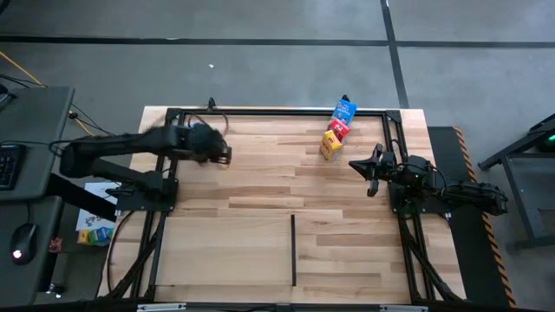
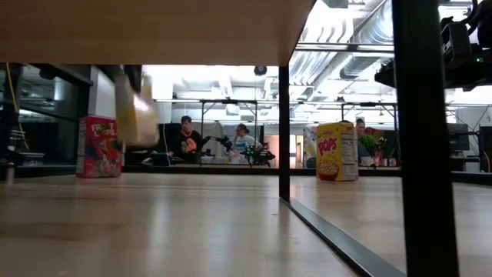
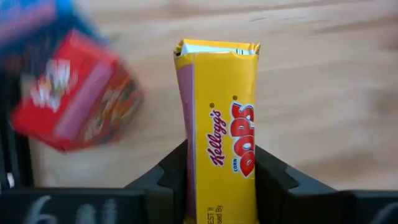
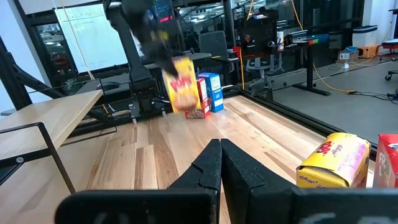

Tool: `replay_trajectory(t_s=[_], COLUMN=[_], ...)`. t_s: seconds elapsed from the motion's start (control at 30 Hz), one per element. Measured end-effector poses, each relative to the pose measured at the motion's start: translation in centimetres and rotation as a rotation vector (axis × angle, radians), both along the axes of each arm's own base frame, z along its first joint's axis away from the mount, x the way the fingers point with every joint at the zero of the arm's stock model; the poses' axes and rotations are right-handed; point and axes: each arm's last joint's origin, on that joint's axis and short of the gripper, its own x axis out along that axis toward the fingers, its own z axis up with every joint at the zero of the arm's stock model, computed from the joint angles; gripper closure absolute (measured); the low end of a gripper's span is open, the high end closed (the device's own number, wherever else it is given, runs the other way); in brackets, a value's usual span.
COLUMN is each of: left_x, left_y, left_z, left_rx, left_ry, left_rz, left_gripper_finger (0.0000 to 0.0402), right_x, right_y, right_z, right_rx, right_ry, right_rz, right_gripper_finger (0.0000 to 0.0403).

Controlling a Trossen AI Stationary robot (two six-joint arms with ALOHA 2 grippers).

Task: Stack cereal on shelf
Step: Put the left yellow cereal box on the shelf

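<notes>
My left gripper (image 1: 221,157) is at the table's far left, shut on a yellow cereal carton (image 3: 221,112), which also shows in the right wrist view (image 4: 180,84) and blurred in the low view (image 2: 137,108). Under it a red carton (image 4: 199,98) and a blue carton (image 4: 213,91) stand on the table. Three more cartons lie in a row at the far right: blue (image 1: 345,110), red (image 1: 338,129) and yellow (image 1: 329,146). My right gripper (image 1: 372,170) waits shut beside them, holding nothing. The wooden shelf board (image 2: 154,31) runs above the table's near part. My left gripper pinches the yellow carton by its two broad faces (image 3: 187,163) at one end, one finger (image 3: 165,180) on each side, the narrow printed side facing the wrist camera. The fingers slant down from above. The carton hangs tilted below them, clear of the table and of the red carton.
A black metal frame (image 1: 277,113) edges the table, with an upright post (image 2: 284,131) and a black strip (image 1: 293,251) along the middle. The wood between the two groups of cartons is bare. People sit in the room beyond (image 2: 187,138).
</notes>
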Motion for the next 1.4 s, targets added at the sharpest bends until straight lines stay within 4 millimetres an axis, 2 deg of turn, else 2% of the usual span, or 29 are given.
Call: replay_trajectory(t_s=[0.17,0.3,0.4,0.5,0.57,0.7,0.8,0.97,1.07,1.2,1.4], left_x=[-2.8,-5.6,-7.9,-9.8,-10.6,-11.1,-10.3,-8.3,-7.8,-7.4,-7.4], left_y=[-1.3,-3.1,-4.8,-6.3,-7.2,-9.0,-10.8,-15.2,-17.4,-20.3,-25.2], left_z=[7.8,12.8,15.1,16.2,16.6,16.7,16.8,17.2,16.0,13.8,11.3], left_rx=[0.054,0.016,-0.085,-0.171,-0.223,-0.303,-0.248,-0.100,-0.086,-0.064,-0.055], left_ry=[-0.215,-0.367,-0.383,-0.352,-0.339,-0.340,-0.343,-0.436,-0.310,-0.122,-0.029], left_rz=[-0.486,-0.799,-0.980,-1.126,-1.204,-1.315,-1.372,-1.511,-1.551,-1.448,-1.330], left_gripper_finger=[0.0286,0.0286,0.0290,0.0294,0.0294,0.0294,0.0294,0.0295,0.0295,0.0295,0.0295], right_x=[0.0,0.0,0.0,0.0,0.0,0.0,0.0,0.0,0.0,0.0,0.0], right_y=[0.0,0.0,0.0,0.0,0.0,0.0,0.0,0.0,0.0,0.0,0.0], right_z=[0.0,0.0,0.0,0.0,0.0,0.0,0.0,0.0,0.0,0.0,0.0], right_rx=[0.000,0.000,0.000,0.000,0.000,0.000,0.000,0.000,0.000,0.000,0.000], right_ry=[0.000,0.000,0.000,0.000,0.000,0.000,0.000,0.000,0.000,0.000,0.000], right_rz=[0.000,0.000,0.000,0.000,0.000,0.000,0.000,0.000,0.000,0.000,0.000], right_gripper_finger=[0.0402,0.0402,0.0402,0.0402,0.0402,0.0402,0.0402,0.0402,0.0402,0.0402,0.0402])
